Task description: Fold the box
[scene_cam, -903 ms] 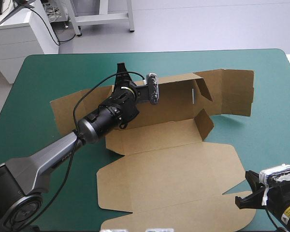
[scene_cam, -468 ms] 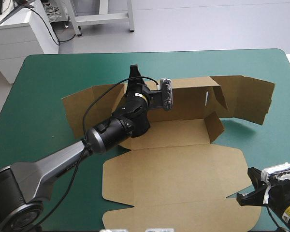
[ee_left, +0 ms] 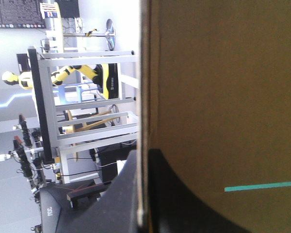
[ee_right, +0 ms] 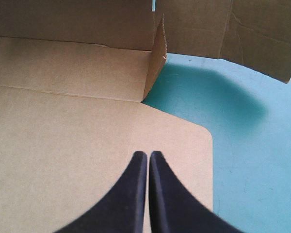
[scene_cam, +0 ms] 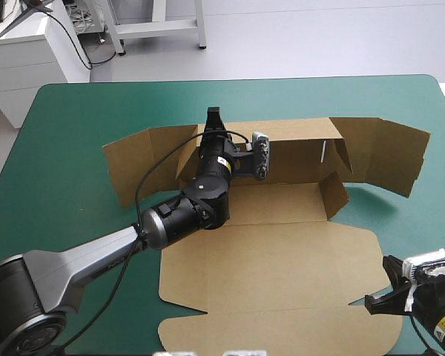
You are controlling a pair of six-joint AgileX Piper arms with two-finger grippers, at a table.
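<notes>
The box (scene_cam: 282, 252) is a cut sheet of brown board, partly raised, lying across the middle and right of the tabletop (scene_cam: 59, 133) with its teal-green cover. Its lid (scene_cam: 267, 297) lies flat toward the near edge. Its rear wall (scene_cam: 297, 144) stands upright along the far side of the base and has a narrow slot (scene_cam: 322, 152) cut through near its right end. A short side flap (scene_cam: 334, 196) stands up at the base's right end. Beyond it the right wing panels (scene_cam: 389, 156) spread outward and lift off the cover, casting a shadow under them. The left wing panel (scene_cam: 137, 167) angles away on the other side. Bare cover lies wide to the left of the box and in a strip along the far edge, while the right wing reaches near the right edge and the lid near the front edge. The left gripper (scene_cam: 213, 122) comes in low across the base from the left. Its black fingers are clamped on the top edge of the rear wall, one on each face of the board in the left wrist view. The right gripper (ee_right: 148, 154) is at the near right corner of the tabletop, over the lid's rounded corner and pointing toward the rear wall. Its fingers are pressed together into one point and hold nothing.
</notes>
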